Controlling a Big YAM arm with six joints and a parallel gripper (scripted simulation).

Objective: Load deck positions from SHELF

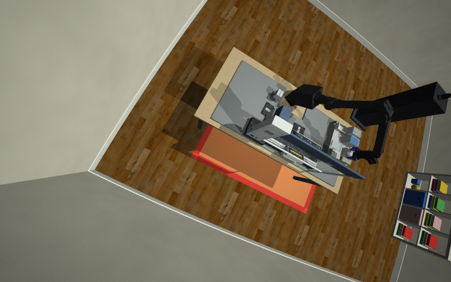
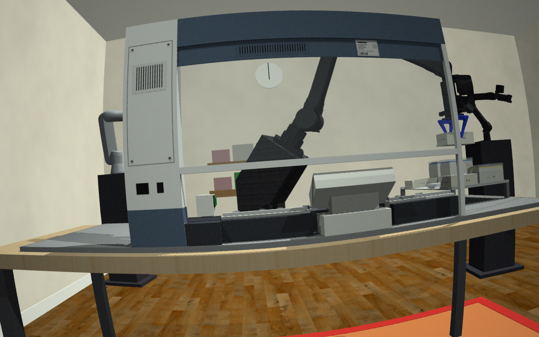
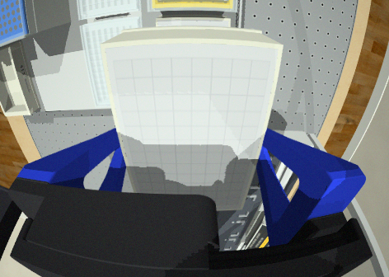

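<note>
My gripper (image 3: pixel 191 132) (image 2: pixel 454 134) is shut on the long sides of a sealed deep-well block (image 3: pixel 177 117) (image 2: pixel 445 139). The block is level and raised above the shelf; its ID label cannot be read. Another pale block (image 2: pixel 451 182) stands on the shelf below. A yellow-edged tip rack (image 3: pixel 191 5) (image 2: pixel 490 174) stands behind the held block in the wrist view; pale rings on grey show in its visible part. A blue rack (image 3: pixel 11 16) (image 1: pixel 352 141) shows dark holes in its coloured plate. A paler rack (image 1: pixel 355 132) stands beside it. Deck positions D3 and D4 cannot be told apart.
Two clear, gridded items (image 3: pixel 109 2) (image 3: pixel 94 63) lie on the shelf left of the held block in the wrist view. A cream open trough (image 3: pixel 16 84) is at far left. The deck machine's blue hood (image 2: pixel 305 27) and upright post (image 2: pixel 459 175) stand on the shelf's near side.
</note>
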